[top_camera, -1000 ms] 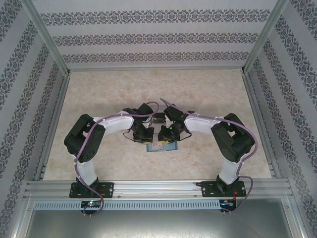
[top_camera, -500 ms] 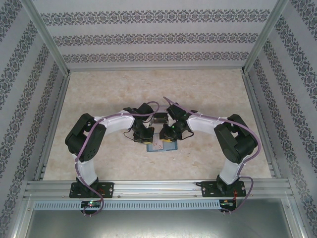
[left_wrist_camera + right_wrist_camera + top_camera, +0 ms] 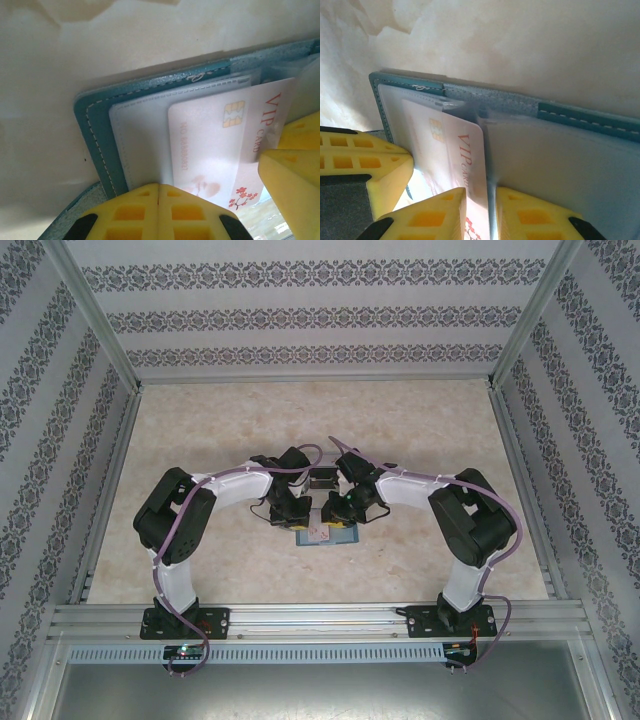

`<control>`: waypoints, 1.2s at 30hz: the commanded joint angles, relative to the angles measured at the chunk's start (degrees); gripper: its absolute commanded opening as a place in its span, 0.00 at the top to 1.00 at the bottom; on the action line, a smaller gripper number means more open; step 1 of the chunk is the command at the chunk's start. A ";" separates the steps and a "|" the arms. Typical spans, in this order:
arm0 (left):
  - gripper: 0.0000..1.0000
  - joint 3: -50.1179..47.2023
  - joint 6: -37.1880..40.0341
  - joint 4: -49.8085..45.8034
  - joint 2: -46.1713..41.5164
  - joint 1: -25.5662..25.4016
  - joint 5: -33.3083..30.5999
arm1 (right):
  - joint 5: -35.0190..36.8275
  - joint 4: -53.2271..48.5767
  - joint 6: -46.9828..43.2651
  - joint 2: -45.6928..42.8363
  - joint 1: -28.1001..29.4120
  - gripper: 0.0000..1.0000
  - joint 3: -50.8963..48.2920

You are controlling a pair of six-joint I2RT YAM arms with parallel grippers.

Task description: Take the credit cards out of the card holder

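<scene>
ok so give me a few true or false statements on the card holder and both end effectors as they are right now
1. The card holder lies open on the table. True.
2. The pale VIP card lies clear of the holder on bare table. False: it lies over the open holder, its edge between the fingers of the right end effector.
3. The left end effector has its fingers together. True.
4. The card is face down. False: its gold chip and red lettering face up.
</scene>
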 commanded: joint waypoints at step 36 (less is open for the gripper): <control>1.00 -0.88 1.89 -2.60 4.37 0.38 -1.76 | 0.64 -1.36 -1.18 -3.74 -1.44 0.93 -2.19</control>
